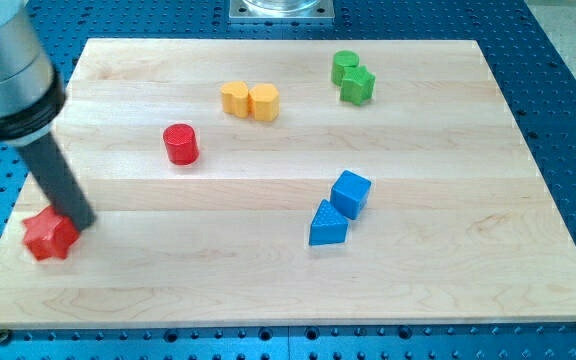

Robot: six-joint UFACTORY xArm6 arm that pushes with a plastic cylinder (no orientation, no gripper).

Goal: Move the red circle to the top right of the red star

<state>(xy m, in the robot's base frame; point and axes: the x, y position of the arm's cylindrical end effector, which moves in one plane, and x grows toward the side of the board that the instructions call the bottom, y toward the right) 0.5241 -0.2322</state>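
The red circle (180,144) stands on the wooden board (448,250), left of the middle. The red star (49,236) lies near the board's lower left corner. The circle is up and to the right of the star, well apart from it. My dark rod comes down from the view's upper left, and my tip (81,221) rests at the star's upper right edge, touching or nearly touching it.
Two yellow blocks (249,100) sit side by side near the top middle. A green circle (345,66) and a green star (358,85) touch at the top right. A blue cube (351,193) and a blue triangle (328,225) touch right of the middle.
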